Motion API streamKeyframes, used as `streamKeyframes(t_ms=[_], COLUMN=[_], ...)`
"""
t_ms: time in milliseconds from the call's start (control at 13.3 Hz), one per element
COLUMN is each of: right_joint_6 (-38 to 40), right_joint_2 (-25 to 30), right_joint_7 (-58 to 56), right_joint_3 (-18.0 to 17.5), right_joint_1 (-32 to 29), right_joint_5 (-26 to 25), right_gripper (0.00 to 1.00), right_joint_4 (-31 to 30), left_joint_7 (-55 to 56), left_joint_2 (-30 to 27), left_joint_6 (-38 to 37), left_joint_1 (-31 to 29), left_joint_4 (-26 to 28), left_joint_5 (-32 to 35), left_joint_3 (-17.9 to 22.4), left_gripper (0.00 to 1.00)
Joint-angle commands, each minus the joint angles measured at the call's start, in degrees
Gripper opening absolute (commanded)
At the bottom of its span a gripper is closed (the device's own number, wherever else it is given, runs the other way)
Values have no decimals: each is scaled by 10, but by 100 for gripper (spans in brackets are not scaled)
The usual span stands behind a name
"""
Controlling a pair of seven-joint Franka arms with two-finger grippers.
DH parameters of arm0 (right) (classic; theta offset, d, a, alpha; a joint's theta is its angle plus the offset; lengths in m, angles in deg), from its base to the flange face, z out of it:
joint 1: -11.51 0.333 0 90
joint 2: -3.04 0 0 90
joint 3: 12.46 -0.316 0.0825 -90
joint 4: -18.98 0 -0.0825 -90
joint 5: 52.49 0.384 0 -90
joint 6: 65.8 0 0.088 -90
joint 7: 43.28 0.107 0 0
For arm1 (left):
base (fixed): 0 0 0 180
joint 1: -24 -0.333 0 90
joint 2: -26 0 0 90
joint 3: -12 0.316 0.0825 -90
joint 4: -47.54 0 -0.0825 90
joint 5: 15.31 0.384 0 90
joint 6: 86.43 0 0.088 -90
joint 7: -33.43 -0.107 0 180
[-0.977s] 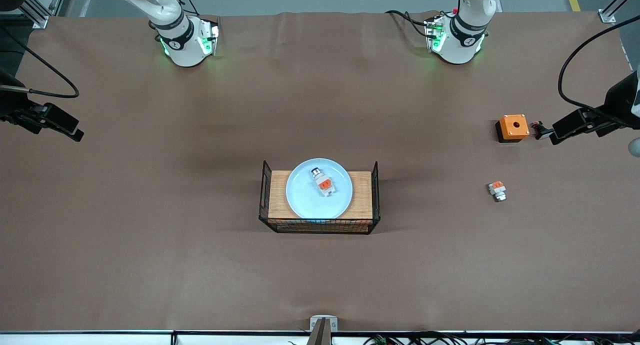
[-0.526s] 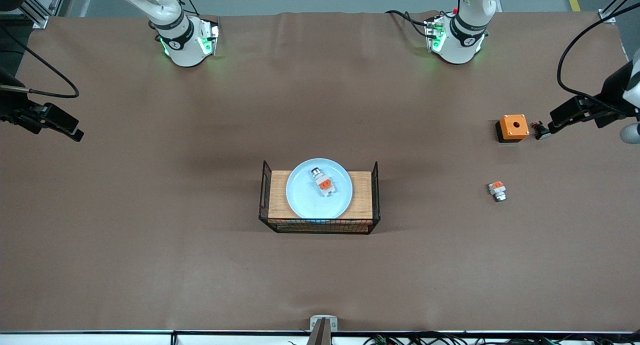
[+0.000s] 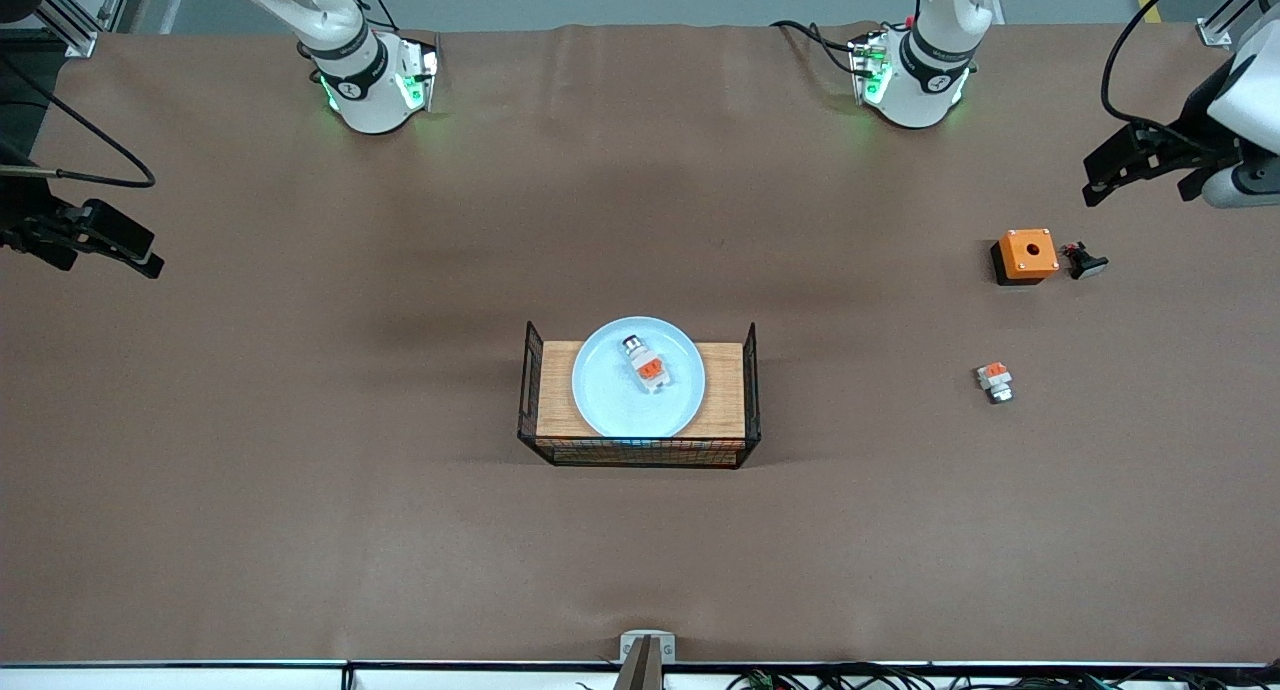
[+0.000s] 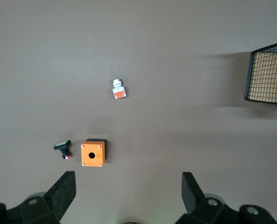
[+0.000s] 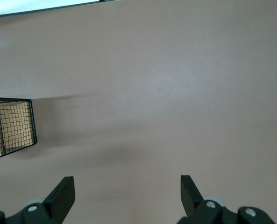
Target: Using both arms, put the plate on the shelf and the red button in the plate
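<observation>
Plate: I see the plate (image 3: 638,377) lying flat on the wooden floor of the basket (image 3: 531,390), mid-table.
Button: the red button (image 3: 645,364) lies on its side in the plate, silver end pointing toward the robots' bases.
Writing: I can read no label or brand on any of it.
Look-alike: a shorter white and orange-red piece (image 3: 994,380) sits on the table toward the left arm's end, well apart from the basket.
Box: the orange box (image 3: 1026,255) with a hole is farther from the front camera than that piece; a small black part (image 3: 1084,262) lies just beside it.
Left gripper: the left gripper (image 4: 128,191) is up over the table near the box, fingers spread wide, holding nothing.
Right gripper: the right gripper (image 5: 127,193) is over bare table at its arm's end, fingers wide apart, empty.
Obstructions: I see nothing between either gripper and the basket.
</observation>
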Motion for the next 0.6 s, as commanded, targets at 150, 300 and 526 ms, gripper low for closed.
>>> streamKeyframes(t_ms=[150,300,526], right_joint_6=[10,10,10], right_joint_2=[-3,-2,-2], right_joint_7=[-14,-14,-14], right_joint_3=[-4,-4,-4], right_joint_1=[-14,-14,-13], right_joint_5=[-5,-6,-7], right_gripper=[100,100,100], right_joint_4=[18,18,18], left_joint_7=[-11,-8,-7], left_joint_2=[-17,-10,-2], left_joint_6=[7,-6,-6], left_joint_1=[4,5,9], left_joint_4=[10,-7,-9], left_joint_5=[-9,-10,-10], left_joint_3=[8,7,7], left_gripper=[100,100,100])
